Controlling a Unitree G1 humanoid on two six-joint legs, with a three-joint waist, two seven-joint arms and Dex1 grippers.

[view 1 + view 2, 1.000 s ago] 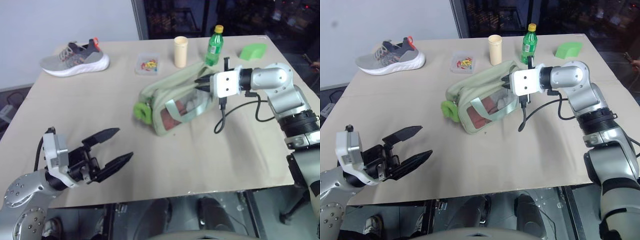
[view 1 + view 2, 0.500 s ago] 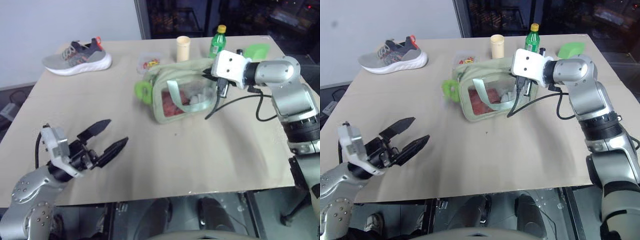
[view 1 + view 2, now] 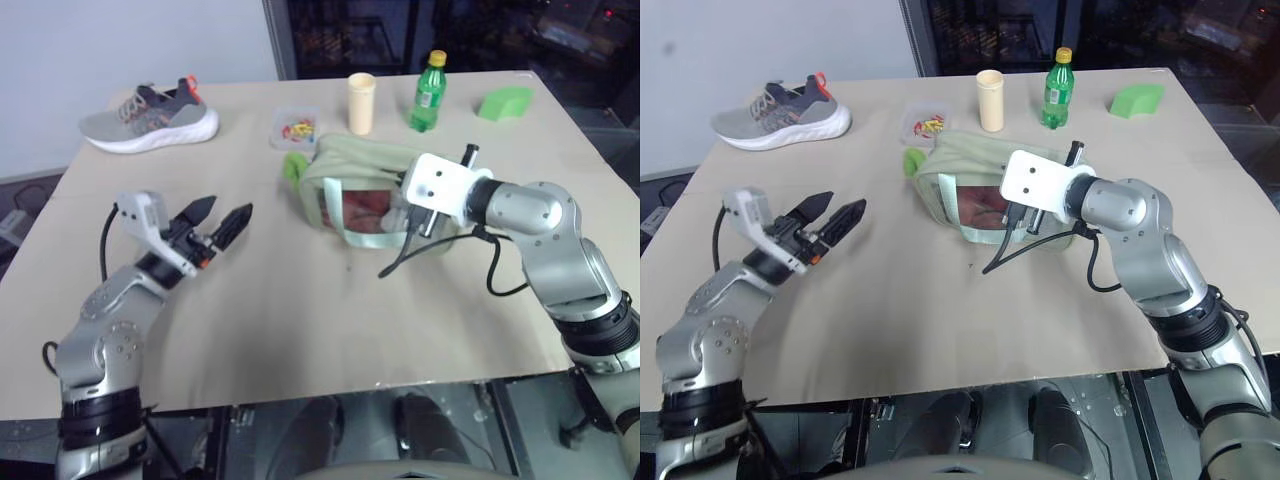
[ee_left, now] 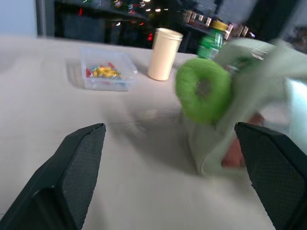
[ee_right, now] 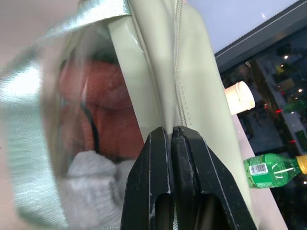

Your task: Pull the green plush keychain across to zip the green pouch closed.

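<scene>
one pouch, one keychain, apparently attached

Right tool sits against the green pouch, its white wrist block covering part of the clear window; fabric is pinched. Green plush keychain blurred in left wrist view w/ pouch behind. Small clear box contents too small to ID.
</scene>
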